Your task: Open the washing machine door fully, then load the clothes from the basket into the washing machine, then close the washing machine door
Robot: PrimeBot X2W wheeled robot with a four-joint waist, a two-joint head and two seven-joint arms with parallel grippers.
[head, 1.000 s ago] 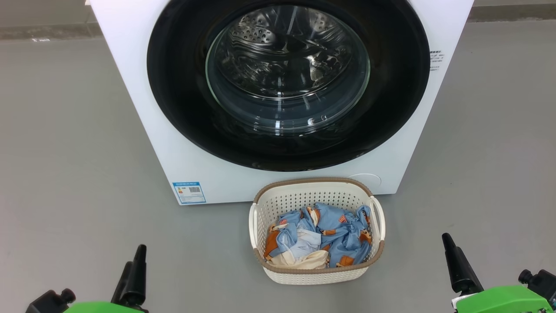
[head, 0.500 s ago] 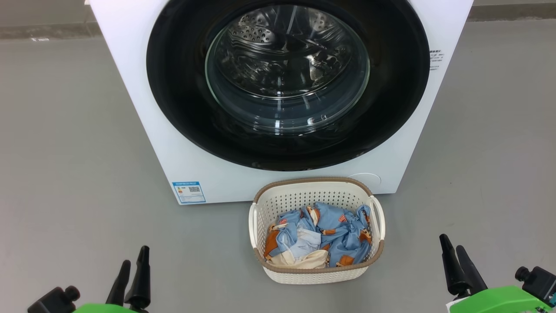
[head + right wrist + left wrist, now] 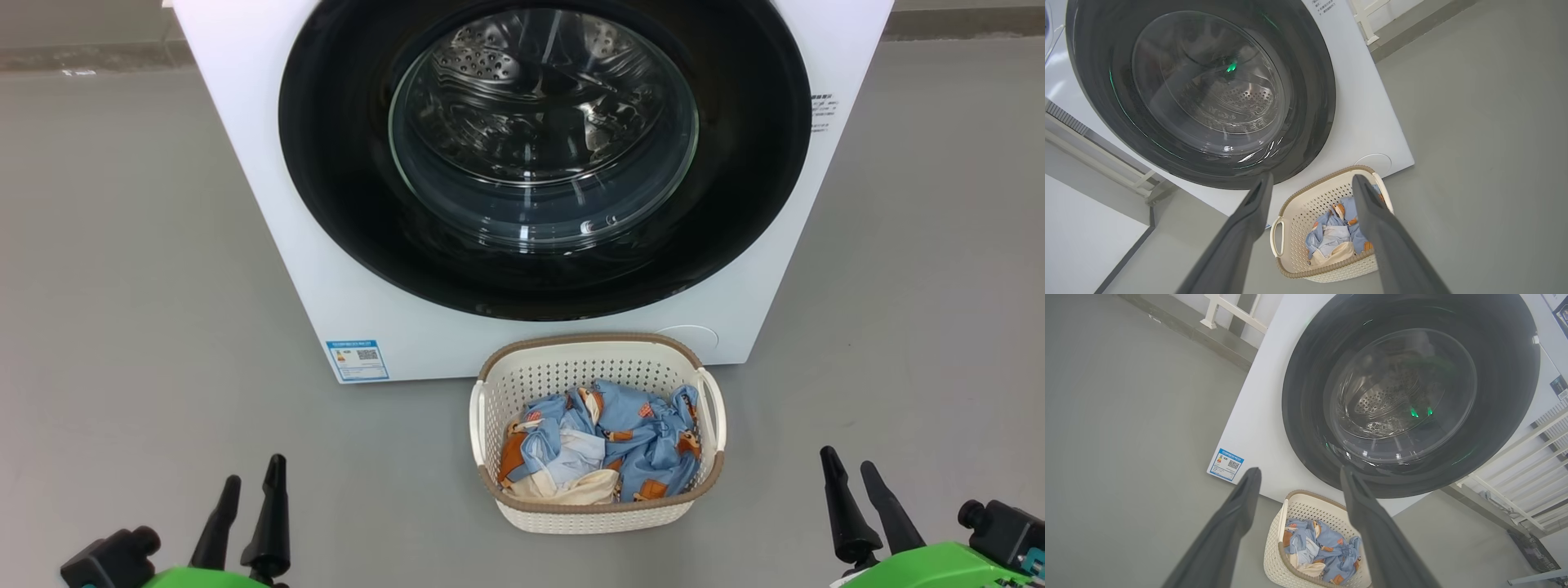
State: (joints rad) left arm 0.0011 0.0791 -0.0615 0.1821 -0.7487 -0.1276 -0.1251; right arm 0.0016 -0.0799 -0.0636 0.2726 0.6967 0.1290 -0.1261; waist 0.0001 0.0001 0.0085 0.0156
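Observation:
The white washing machine (image 3: 269, 212) stands ahead, its round black-ringed glass door (image 3: 343, 163) shut flat against the front. On the floor before it sits the cream basket (image 3: 522, 510) holding the clothes (image 3: 629, 441): blue bear-print pieces and a cream cloth. My left gripper (image 3: 255, 474) is open at the lower left and my right gripper (image 3: 849, 464) is open at the lower right, both empty and well apart from the basket. In the left wrist view the door (image 3: 1306, 408) and basket (image 3: 1274, 563) lie beyond the fingers; the right wrist view shows the same door (image 3: 1310, 81) and basket (image 3: 1298, 269).
Grey floor (image 3: 122, 327) spreads on both sides of the machine. A blue label sticker (image 3: 357, 360) marks its lower left corner. White railing (image 3: 1527, 465) stands beside the machine in the left wrist view, and a white panel (image 3: 1081, 237) borders the floor in the right wrist view.
Both grippers have turned at the wrist so their two fingers now show side by side, and they have stayed at about the same height. Basket, clothes and door are unchanged.

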